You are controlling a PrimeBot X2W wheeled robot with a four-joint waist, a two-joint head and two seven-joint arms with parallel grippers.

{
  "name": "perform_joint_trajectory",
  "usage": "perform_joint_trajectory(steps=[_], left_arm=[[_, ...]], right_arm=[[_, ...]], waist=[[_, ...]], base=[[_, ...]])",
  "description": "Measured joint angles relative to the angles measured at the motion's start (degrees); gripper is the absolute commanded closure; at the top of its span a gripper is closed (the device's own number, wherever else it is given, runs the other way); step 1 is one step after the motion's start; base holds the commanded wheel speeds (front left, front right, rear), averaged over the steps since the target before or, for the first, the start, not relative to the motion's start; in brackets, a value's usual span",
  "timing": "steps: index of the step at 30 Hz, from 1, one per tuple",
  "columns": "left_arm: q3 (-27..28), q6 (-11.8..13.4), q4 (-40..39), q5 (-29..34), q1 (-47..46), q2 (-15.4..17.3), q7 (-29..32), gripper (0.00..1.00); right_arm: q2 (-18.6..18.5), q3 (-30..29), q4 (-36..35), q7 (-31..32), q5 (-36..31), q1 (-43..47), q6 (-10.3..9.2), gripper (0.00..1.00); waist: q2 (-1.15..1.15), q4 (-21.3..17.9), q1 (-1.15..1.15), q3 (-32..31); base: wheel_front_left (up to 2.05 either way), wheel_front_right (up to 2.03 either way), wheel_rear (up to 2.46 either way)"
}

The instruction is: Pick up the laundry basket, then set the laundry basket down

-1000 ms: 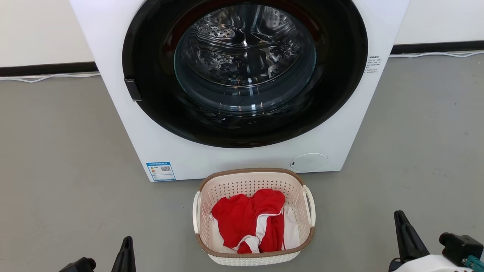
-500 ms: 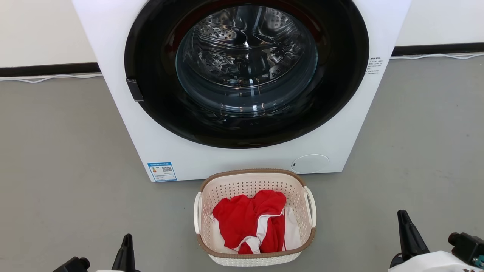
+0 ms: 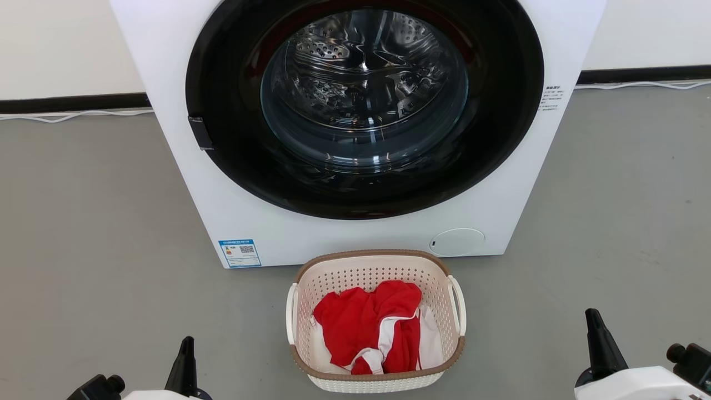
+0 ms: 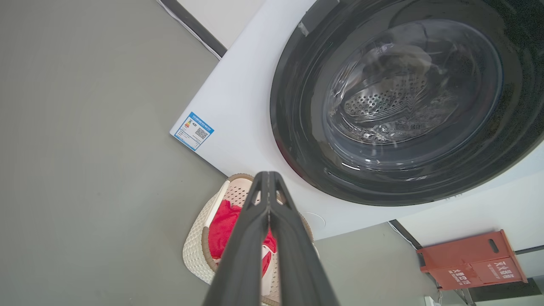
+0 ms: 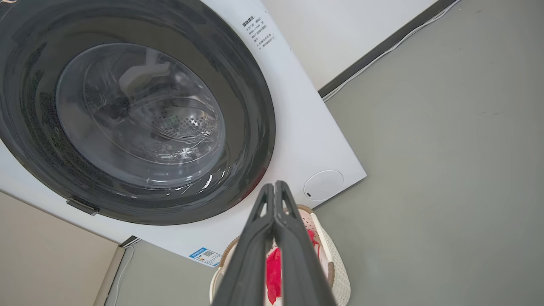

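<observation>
laundry basket (image 3: 361,273) upright on floor (image 3: 100,233), just in front of washer (image 3: 500,194), between the two hands; red-and-white clothes (image 3: 355,319) heaped inside; left hand (image 3: 188,343) and right hand (image 3: 592,318) both pressed together, pinching nothing, well apart from basket; scene fits basket awaiting lift or one already set down; handling guess: light, thin perforated plastic, fairly stiff, may flex; soft load could shift if tilted; best hold for any lift: white side handles (image 3: 459,305), one per hand, kept level

Grey floor (image 3: 83,233), carrying two items
White washer (image 3: 311,239) is standing at back; laundry basket (image 3: 372,383) is sitting just before it.
</observation>
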Motion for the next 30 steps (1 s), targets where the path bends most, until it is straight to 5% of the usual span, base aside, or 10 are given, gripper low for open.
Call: perform_joint_trajectory(steps=[30], left_arm=[[0.4,-0.7,-1.6,-17.6,-1.4,0.1,5.1,1.0]], right_arm=[[1.5,-1.6,-1.3,5.0,19.6,-1.3,0.0,1.0]], waist=[[0.0,0.5,0.0,-0.4]], base=[[0.0,0.0,0.0]])
